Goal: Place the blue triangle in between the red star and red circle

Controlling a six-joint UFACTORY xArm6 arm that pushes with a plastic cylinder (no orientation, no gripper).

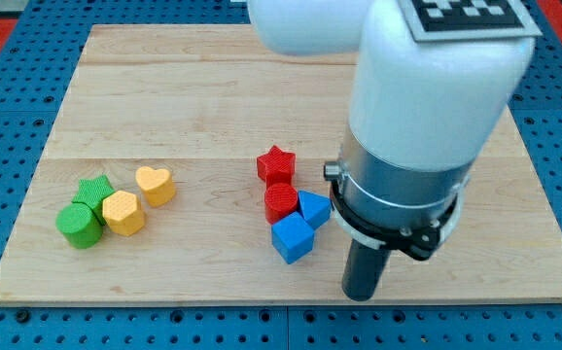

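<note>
The blue triangle [315, 209] lies near the counter's [213, 87] bottom edge, right of centre, touching the red circle [281, 201] on its left and the blue cube [293, 238] below-left. The red star [276, 165] sits directly above the red circle, touching it. My tip [361, 295] stands well away from the triangle, to its lower right, apart from it; there is no gripper fitted. Green star [94, 191], green cylinder [79, 225], yellow hexagon [123, 213] and yellow heart [155, 184] cluster towards the bottom-left corner.
</note>
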